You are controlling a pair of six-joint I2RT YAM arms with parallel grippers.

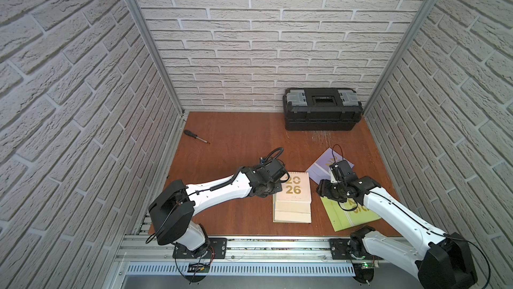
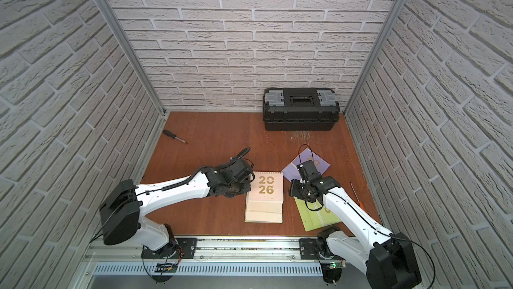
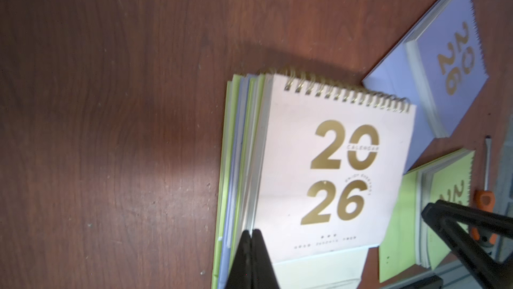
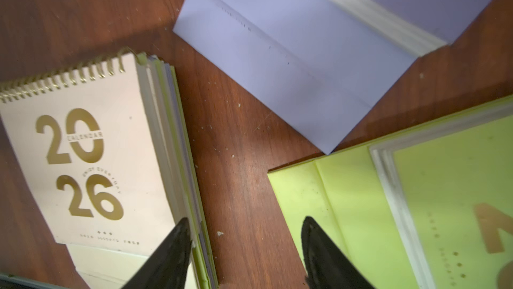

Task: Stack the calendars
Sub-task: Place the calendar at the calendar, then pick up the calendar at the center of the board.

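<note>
Brown wooden tabletop (image 1: 222,148), boxed in by brick-pattern walls (image 1: 249,51), carries a pile (image 3: 236,162) of calendars topped by a peach calendar (image 1: 294,187). Two lie loose on the pile's right: a green calendar (image 1: 342,218) just beside its near half, askew, and a lavender calendar (image 1: 319,168) off its far corner. The right gripper (image 4: 245,219) hangs open and empty between pile and green calendar, so that arm is the nearer. The left gripper (image 3: 251,234), shut on nothing, sits at the pile's left edge.

Both top views look down from high in front — wrist cameras, close, share the calendar stack (image 3: 333,176).
</note>
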